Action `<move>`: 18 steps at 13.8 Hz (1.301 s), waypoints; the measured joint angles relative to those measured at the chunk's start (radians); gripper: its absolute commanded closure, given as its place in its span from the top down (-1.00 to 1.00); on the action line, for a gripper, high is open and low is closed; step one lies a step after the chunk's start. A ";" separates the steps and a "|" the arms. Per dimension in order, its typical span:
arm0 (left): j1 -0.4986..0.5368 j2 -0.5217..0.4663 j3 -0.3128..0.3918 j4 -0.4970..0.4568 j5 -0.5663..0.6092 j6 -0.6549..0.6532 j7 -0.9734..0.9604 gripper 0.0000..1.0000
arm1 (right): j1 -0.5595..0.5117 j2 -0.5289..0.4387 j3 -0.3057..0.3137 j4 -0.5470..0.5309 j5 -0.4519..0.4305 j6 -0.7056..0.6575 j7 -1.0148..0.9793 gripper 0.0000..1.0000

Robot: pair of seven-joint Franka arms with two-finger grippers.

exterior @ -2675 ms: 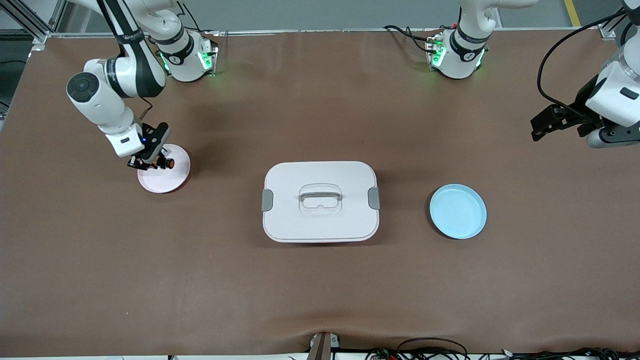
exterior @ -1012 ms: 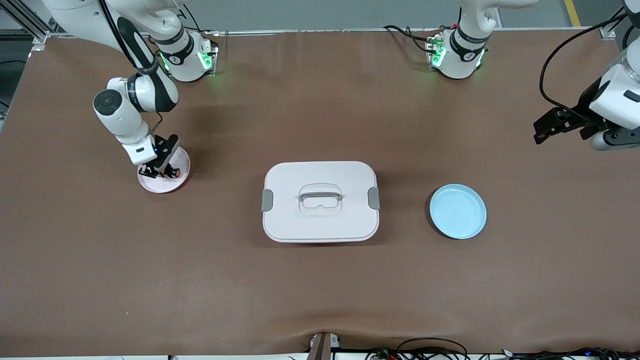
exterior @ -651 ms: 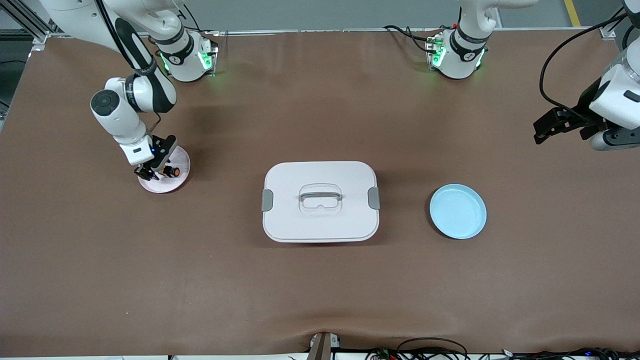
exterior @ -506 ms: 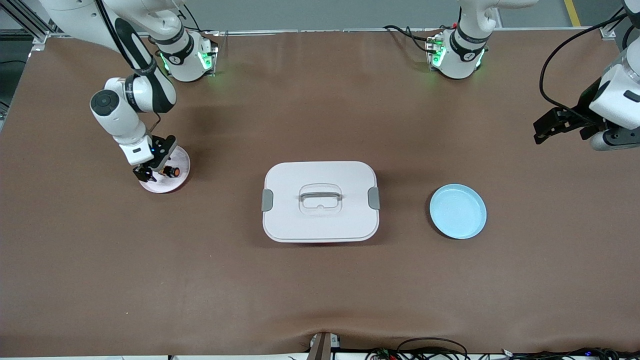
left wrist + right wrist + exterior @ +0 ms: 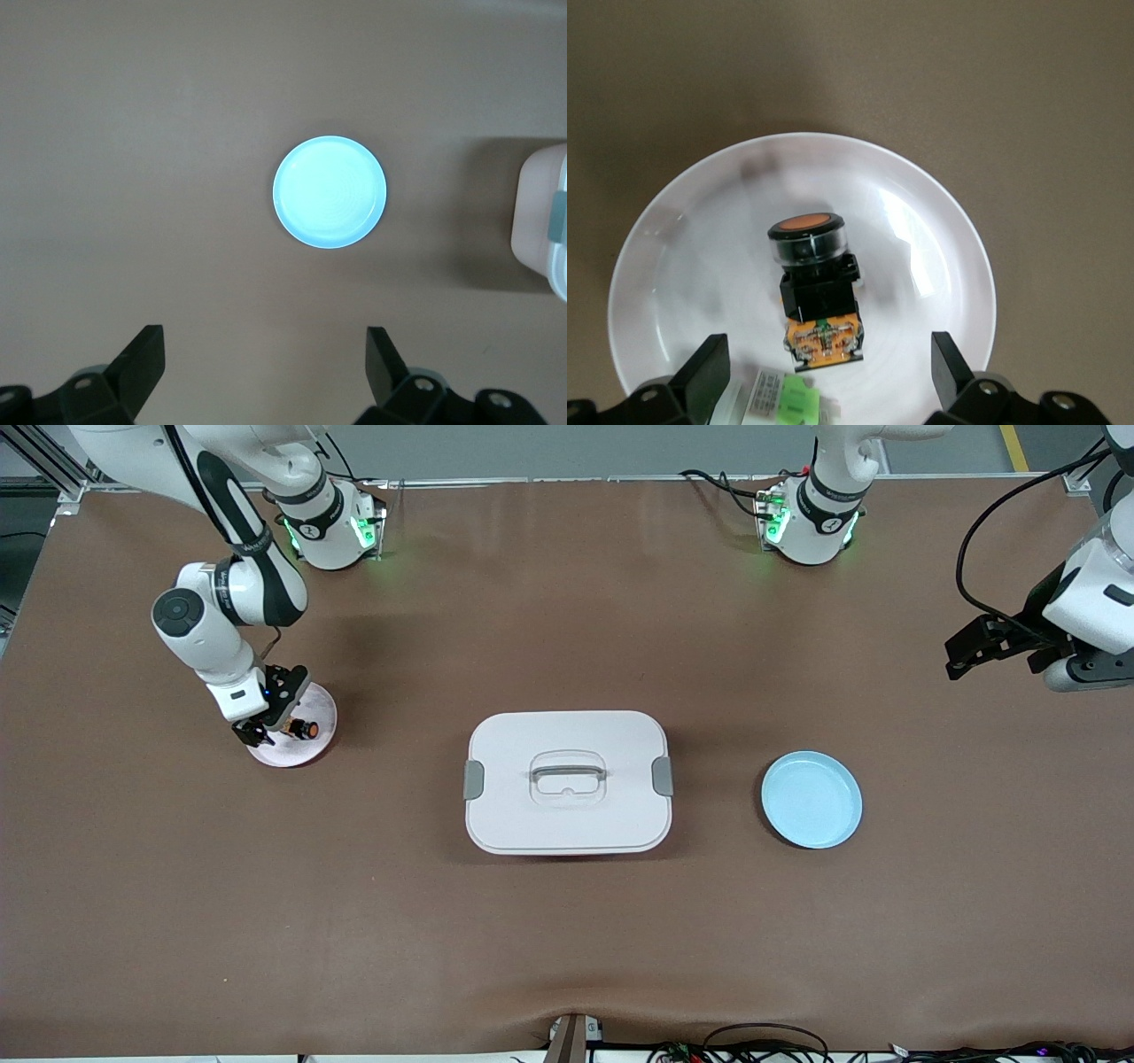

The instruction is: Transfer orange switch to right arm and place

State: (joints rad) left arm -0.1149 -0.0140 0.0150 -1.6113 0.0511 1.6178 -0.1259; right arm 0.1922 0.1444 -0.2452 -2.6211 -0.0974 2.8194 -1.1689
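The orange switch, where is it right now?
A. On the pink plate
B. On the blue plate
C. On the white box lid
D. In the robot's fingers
A: the orange switch lies on the pink plate, between the open fingers of the right end effector, untouched.

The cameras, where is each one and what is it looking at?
Front view: high across the table, facing both arm bases; it shows the right gripper over the pink plate, and the left gripper waiting toward the left arm's end.
Left wrist view: on the left wrist, looking down at the blue plate; its open fingers show.
Right wrist view: on the right wrist, looking down at the orange switch lying in the pink plate; its open fingers show.
Shared: the front view also shows both plates and the switch.
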 measured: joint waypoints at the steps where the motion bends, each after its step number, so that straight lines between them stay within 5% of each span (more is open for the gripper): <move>1: 0.000 0.000 0.000 0.000 0.000 0.000 0.018 1.00 | 0.000 -0.023 0.000 0.021 0.000 -0.071 0.006 1.00; 10: 0.001 0.005 0.001 0.004 0.000 0.007 0.030 1.00 | -0.005 -0.150 -0.001 0.435 0.000 -0.821 0.130 1.00; 18: -0.003 0.005 -0.001 0.015 0.000 0.007 0.046 1.00 | -0.021 -0.148 0.005 0.715 0.004 -1.091 0.567 1.00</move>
State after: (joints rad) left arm -0.1179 -0.0092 0.0144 -1.5960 0.0511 1.6248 -0.0801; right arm 0.1715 -0.0038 -0.2402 -1.9058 -0.0930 1.7286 -0.6018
